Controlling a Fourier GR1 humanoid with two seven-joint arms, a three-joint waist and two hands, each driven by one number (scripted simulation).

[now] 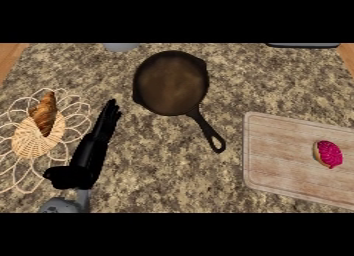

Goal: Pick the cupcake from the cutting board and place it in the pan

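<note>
We find the cupcake (pixel 328 153) lying on its side on the cutting board (pixel 283 160), toward the board's right edge, its pink frosting facing us and a pale strip of wrapper along its left. Nothing touches it. The board is a light wooden slab with rounded corners, set at the right of the granite counter (pixel 158 170) and slightly skewed.

To the left of the board, and farther back, sits the pan (pixel 171 82), dark and round with nothing inside; its long handle runs toward the near right and ends just short of the board's left edge.

Further left we see the left hand (pixel 91 145), black, with its fingers stretched straight and held together, pointing toward the far side (the thumb juts out to the left near the wrist). It holds nothing and lies well apart from the cupcake, with the pan between them.

At the far left a woven basket (pixel 36 135) rests on a wire-loop mat (pixel 10 165), with a croissant (pixel 45 112) standing in it.
</note>
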